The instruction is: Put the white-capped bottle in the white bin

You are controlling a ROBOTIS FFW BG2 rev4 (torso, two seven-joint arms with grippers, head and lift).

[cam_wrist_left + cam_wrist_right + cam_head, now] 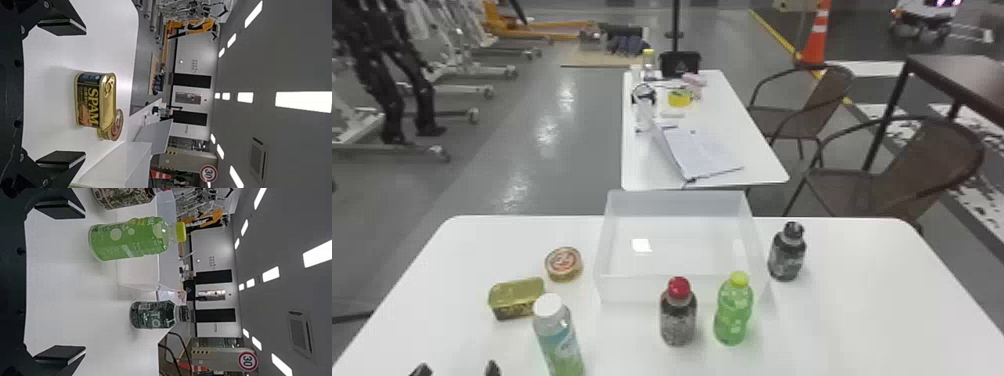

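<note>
A: What shows on the far left of the desk (857, 310)?

B: The left gripper (457, 369) at the near edge of the head view, released, its fingers spread. Only the tips show; the rest is cut off.

A: And next?

B: Two tins: a gold rectangular tin (514, 302), then a round tin (563, 265) just beyond it. The left wrist view has the rectangular one partly hiding the round one.

A: Where's the white-capped bottle (559, 345)?

B: Upright on the desk, outside the white bin (632, 290), in front of it and to the left. Its base is cut off in the head view, and its cap covers a corner of the rectangular tin.

A: The bin itself?

B: One, in the middle. I can see its floor, with a bright patch on it.

A: How many bottles?

B: Four. After the white-capped one come the red-capped bottle (678, 320) and the green bottle (733, 312), both in front of the bin, then the dark bottle (786, 257) at its right. The right wrist view cuts off the red-capped one.

A: The right gripper (84, 282)?

B: Released too, fingers wide apart.
</note>
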